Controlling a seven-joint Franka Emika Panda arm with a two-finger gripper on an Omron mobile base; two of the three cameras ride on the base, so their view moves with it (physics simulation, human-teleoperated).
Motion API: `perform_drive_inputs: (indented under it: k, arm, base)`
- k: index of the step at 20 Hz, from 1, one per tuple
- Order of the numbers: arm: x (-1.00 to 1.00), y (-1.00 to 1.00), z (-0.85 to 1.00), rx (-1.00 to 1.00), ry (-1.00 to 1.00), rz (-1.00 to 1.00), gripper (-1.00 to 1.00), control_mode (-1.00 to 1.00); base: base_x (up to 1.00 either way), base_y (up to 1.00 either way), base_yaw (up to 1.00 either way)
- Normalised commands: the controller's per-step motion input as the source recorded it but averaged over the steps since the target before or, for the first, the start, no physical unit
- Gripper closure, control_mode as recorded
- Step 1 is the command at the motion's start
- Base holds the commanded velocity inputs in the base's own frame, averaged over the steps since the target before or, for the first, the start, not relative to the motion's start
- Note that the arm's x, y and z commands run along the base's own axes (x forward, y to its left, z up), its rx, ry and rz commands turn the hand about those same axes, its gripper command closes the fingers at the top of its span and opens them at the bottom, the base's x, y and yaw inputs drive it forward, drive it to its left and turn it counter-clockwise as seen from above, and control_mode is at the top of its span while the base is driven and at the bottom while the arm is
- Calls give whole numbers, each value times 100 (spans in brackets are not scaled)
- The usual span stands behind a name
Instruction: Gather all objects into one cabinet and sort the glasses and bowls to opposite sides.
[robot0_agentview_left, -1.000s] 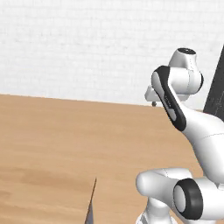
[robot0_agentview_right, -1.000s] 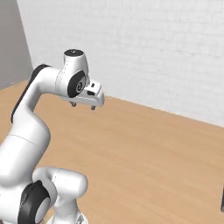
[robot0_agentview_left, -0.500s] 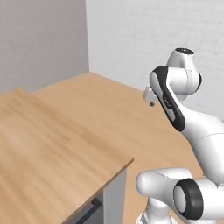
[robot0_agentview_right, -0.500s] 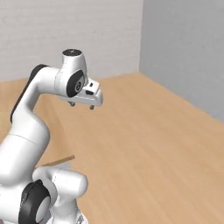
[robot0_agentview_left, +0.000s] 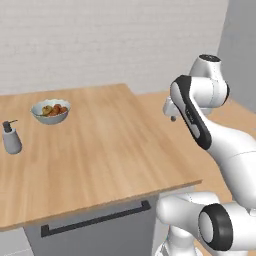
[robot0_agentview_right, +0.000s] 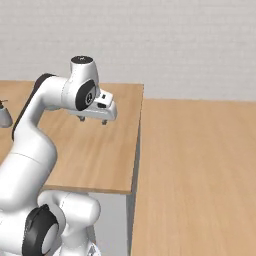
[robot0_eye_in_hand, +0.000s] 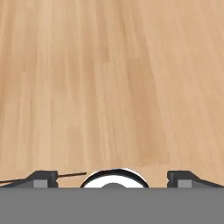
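While the two-finger gripper (robot0_eye_in_hand: 113, 177) hangs spread wide and empty over the wooden island counter (robot0_agentview_left: 100, 150), I can't spot any cups or black bowl, so direction's anyone's guess.

- Arm (robot0_agentview_left: 200, 125): glossy white rounded shells, joined in fat tubular segments.
- Joints: dark grey to black bands and round caps, one large black disc at the base shoulder (robot0_agentview_left: 216, 227), another at the lower left of the right base view (robot0_agentview_right: 40, 235).
- Upper link: a long black stripe runs along its side.
- Claw (robot0_agentview_right: 93, 120): white block-shaped hand with dark markings and two small dark finger tips (robot0_eye_in_hand: 43, 177).
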Motion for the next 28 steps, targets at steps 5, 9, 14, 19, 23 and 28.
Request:
perform_drive_inputs:
  k: [5,9,14,19,23,28]
  arm:
    - [0,0,0,0,0,0,-100,100]
    - [0,0,0,0,0,0,-100,100]
    - [0,0,0,0,0,0,-100,100]
    - [0,0,0,0,0,0,-100,100]
    - [0,0,0,0,0,0,-100,100]
    - [0,0,0,0,0,0,-100,100]
  base:
    - [0,-1,61]
    - [-14,19,47]
    - [-38,80,38]
    - [-19,100,25]
    - [-9,89,78]
    - [-28,38,99]
